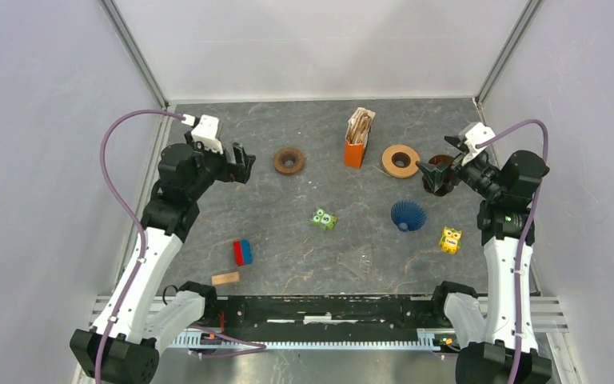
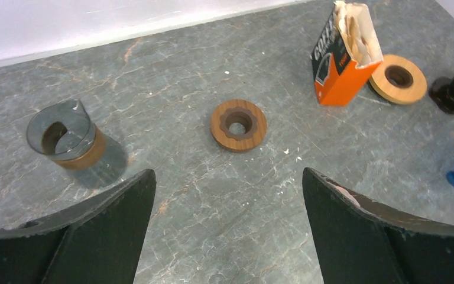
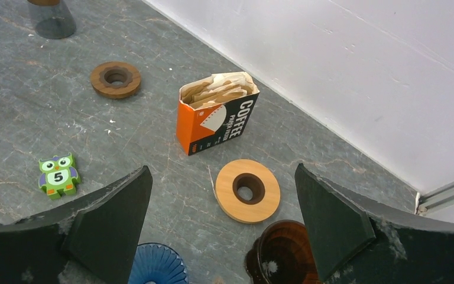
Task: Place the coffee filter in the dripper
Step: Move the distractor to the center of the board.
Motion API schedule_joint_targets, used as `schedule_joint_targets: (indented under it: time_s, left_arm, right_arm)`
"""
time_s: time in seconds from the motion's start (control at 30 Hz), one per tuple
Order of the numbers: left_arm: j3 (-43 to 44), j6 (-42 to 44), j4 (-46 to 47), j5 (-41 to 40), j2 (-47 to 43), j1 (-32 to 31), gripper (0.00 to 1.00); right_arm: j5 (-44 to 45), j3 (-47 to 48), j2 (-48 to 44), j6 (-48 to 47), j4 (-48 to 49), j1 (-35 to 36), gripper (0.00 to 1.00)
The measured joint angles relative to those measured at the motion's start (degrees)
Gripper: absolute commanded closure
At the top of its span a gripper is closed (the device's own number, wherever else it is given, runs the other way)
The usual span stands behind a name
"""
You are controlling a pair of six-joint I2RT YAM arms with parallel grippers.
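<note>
Paper coffee filters [image 3: 220,89] stick out of an open orange box [image 1: 356,142] at the back middle of the table; the box [image 2: 338,65] also shows in the left wrist view. A brown glass dripper [image 1: 437,175] stands just under my right gripper [image 1: 440,157]. A ribbed blue dripper [image 1: 408,215] sits nearer the front. In the right wrist view the brown dripper [image 3: 287,254] and blue dripper [image 3: 156,266] lie below my open right gripper [image 3: 222,171]. My left gripper [image 1: 246,164] is open and empty [image 2: 227,177] over bare table.
A dark wooden ring [image 1: 289,161] and a light wooden ring [image 1: 400,161] flank the box. A grey glass cup with a brown band [image 2: 65,135] sits far left. Green owl block [image 1: 324,219], yellow block [image 1: 450,240], red-blue block [image 1: 242,252], wooden block [image 1: 225,278] and a clear cone [image 1: 360,260] lie nearer.
</note>
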Motion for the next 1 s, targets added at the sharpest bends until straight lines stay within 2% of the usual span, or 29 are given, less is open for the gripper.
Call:
schedule_joint_targets:
  time_s: [0.23,0.3,0.47,0.57,0.73,1.0]
  left_arm:
    - [0.02,9.73,-4.48,12.41,0.90,-0.55,0.00]
    - [0.63,13.16,-7.85,13.84,2.58,-3.52,0.00]
    - [2.47,19.98,-11.82,10.21,12.15,-18.71,0.00]
    - [0.79,22.45,-11.21,7.32,15.80,-23.91,0.00]
    - [2.08,23.43,-9.60,4.98,25.03,-29.49,0.00]
    - [11.19,23.65,-6.12,3.61,45.83,-34.77,0.05]
  right_arm:
    - [-0.42,-2.80,-3.28,-4.07,-2.75,0.07,0.02]
    - [-1.25,-4.68,-4.13,-6.32,-3.87,0.07,0.02]
    - [-1.62,-11.21,-5.79,-9.84,-5.97,0.07,0.02]
    - [-1.57,-13.40,-6.19,-10.84,-7.21,0.07,0.02]
    - [-1.60,-14.14,-7.10,-11.37,-7.39,0.07,0.02]
    - [-1.38,-14.60,-7.85,-12.15,-7.41,0.07,0.02]
